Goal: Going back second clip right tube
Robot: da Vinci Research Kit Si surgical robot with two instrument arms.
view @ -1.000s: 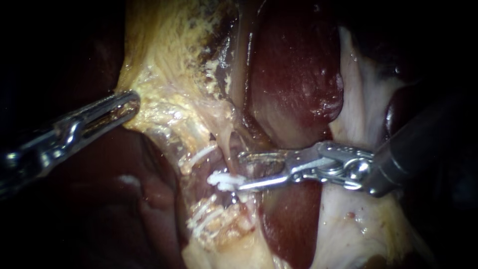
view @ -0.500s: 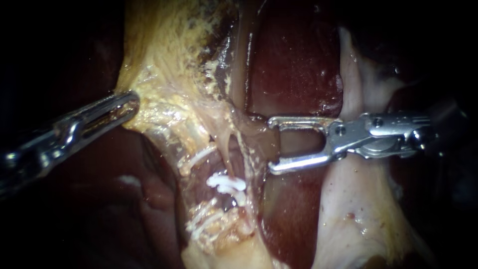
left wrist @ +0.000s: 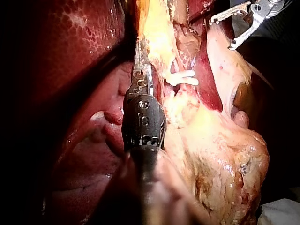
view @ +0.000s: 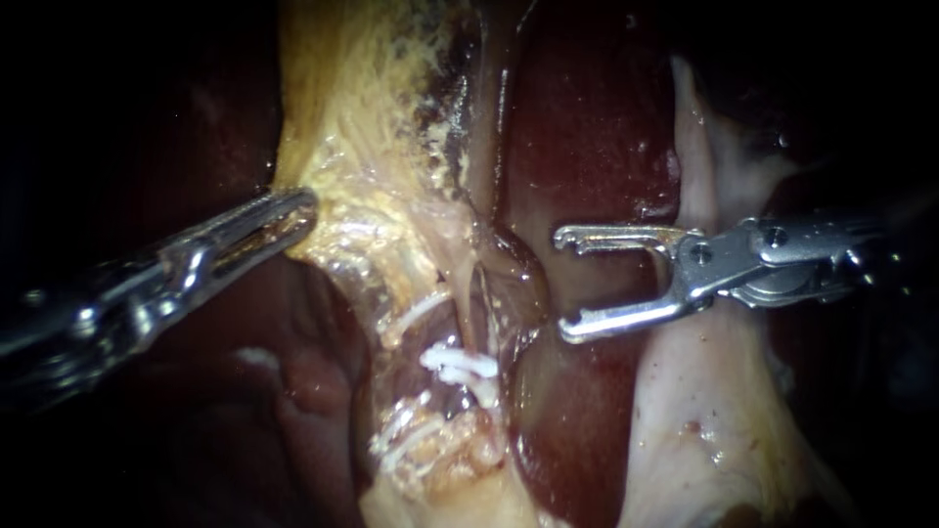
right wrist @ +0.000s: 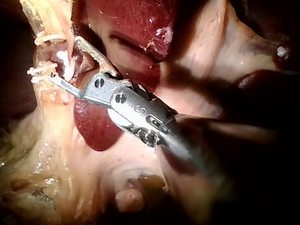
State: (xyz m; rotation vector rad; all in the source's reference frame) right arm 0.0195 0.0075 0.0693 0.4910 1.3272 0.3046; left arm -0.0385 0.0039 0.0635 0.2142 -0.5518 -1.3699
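White clip (view: 458,364) lies apart, lower left of right instrument (view: 565,286); jaws agape

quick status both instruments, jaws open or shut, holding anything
Left instrument: jaws shut on the yellow tissue.
Right instrument: jaws open, holding nothing.

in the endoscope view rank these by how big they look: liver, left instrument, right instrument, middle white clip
1. liver
2. left instrument, gripping yellowish tissue, and right instrument: look about alike, so unranked
3. middle white clip, smallest
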